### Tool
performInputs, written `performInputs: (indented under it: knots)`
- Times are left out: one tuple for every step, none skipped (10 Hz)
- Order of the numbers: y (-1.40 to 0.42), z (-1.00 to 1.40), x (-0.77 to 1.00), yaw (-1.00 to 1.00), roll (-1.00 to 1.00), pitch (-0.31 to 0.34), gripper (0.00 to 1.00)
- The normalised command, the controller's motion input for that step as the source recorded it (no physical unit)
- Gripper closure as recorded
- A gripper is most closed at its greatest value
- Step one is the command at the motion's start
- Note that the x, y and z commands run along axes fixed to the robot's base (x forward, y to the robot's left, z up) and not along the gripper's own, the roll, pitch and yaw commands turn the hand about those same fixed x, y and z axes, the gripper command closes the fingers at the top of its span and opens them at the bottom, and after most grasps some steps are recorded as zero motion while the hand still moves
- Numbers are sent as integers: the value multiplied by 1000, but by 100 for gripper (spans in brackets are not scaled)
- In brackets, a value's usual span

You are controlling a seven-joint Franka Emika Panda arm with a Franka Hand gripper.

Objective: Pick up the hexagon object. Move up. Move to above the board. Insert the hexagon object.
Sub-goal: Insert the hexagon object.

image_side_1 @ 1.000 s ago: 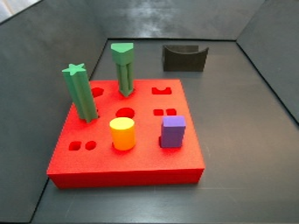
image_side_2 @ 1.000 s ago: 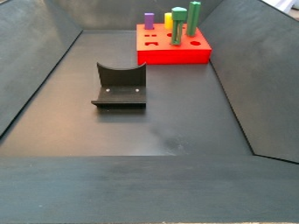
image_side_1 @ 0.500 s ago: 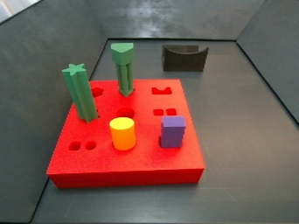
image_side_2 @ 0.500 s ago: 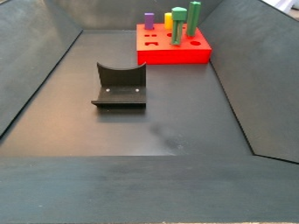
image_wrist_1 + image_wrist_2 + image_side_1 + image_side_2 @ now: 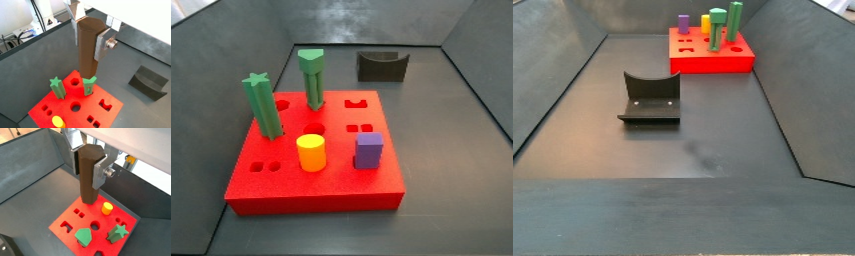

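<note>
My gripper (image 5: 87, 39) is shut on the hexagon object (image 5: 88, 50), a tall dark brown prism held upright high above the board; both wrist views show it (image 5: 89, 175). The silver fingers (image 5: 101, 172) clamp its upper part. The red board (image 5: 73, 116) with shaped holes lies far below, also seen in the other wrist view (image 5: 97, 229) and in both side views (image 5: 321, 175) (image 5: 714, 56). The gripper and the hexagon object are out of view in both side views.
The board carries a green star-topped peg (image 5: 262, 104), a green triangular-topped peg (image 5: 311, 77), a yellow cylinder (image 5: 310, 154) and a purple block (image 5: 369, 150). The dark fixture (image 5: 649, 98) stands on the grey floor away from the board. Grey walls ring the bin.
</note>
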Motion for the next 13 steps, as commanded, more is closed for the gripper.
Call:
performInputs:
  knots:
    - [71, 0, -254, -11, 0, -3, 100]
    - [243, -100, -683, -106, 0, -41, 100]
    - [337, -257, -803, -86, 0, -61, 100]
    - [394, -640, -994, -40, 0, -163, 100]
    - [403, -849, -1000, -6, 0, -207, 100]
    - [363, -874, -994, 0, 0, -223, 100]
    - [271, -886, -914, 0, 0, -213, 100]
    - [251, -903, -846, 0, 0, -200, 100]
    - [249, -926, -834, 0, -3, -190, 100]
    - [183, -963, -743, 0, 0, -166, 100]
    - [0, -1000, -391, 14, 0, -133, 100]
    - [-129, -963, -103, 40, 4, -151, 100]
    - [-309, -951, 0, 34, 39, -153, 100]
